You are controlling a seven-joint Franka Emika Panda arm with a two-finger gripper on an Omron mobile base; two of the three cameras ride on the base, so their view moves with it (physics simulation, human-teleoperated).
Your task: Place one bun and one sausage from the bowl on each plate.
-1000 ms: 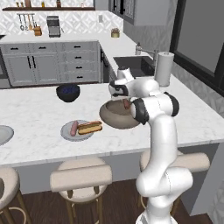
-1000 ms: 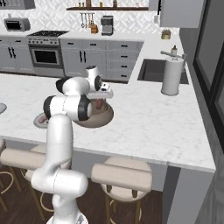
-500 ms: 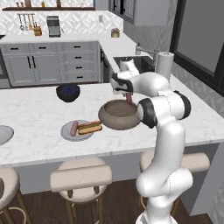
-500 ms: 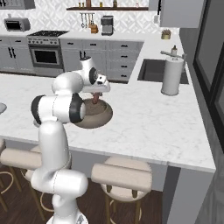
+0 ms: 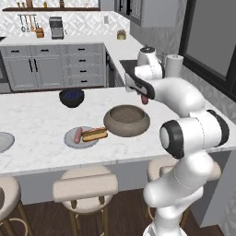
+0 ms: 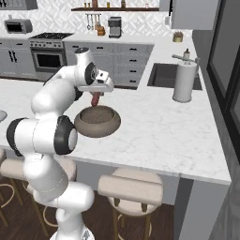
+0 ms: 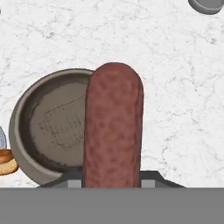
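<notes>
**A:** so what's laid out on the counter, left to right?

**B:** At the far left edge, a light-grey plate (image 5: 3, 141) is seen, cut off by the frame. Next, a second plate (image 5: 69, 139) is loaded with one sausage (image 5: 77, 134) and one bun (image 5: 94, 134) side by side. A dark glossy bowl (image 5: 71, 97) is parked behind it. Just right of the loaded plate, the grey-brown bowl (image 5: 126, 120) is found, and nothing can be made out inside it.

**A:** and the gripper?

**B:** The gripper (image 5: 144, 97) is held up above the counter, over the far right rim of the bowl. Another sausage (image 7: 113, 124) is clamped between the fingers and is held about level. A paper towel roll (image 6: 184, 82) is stood at the far right, beside the sink (image 6: 165, 77).
</notes>
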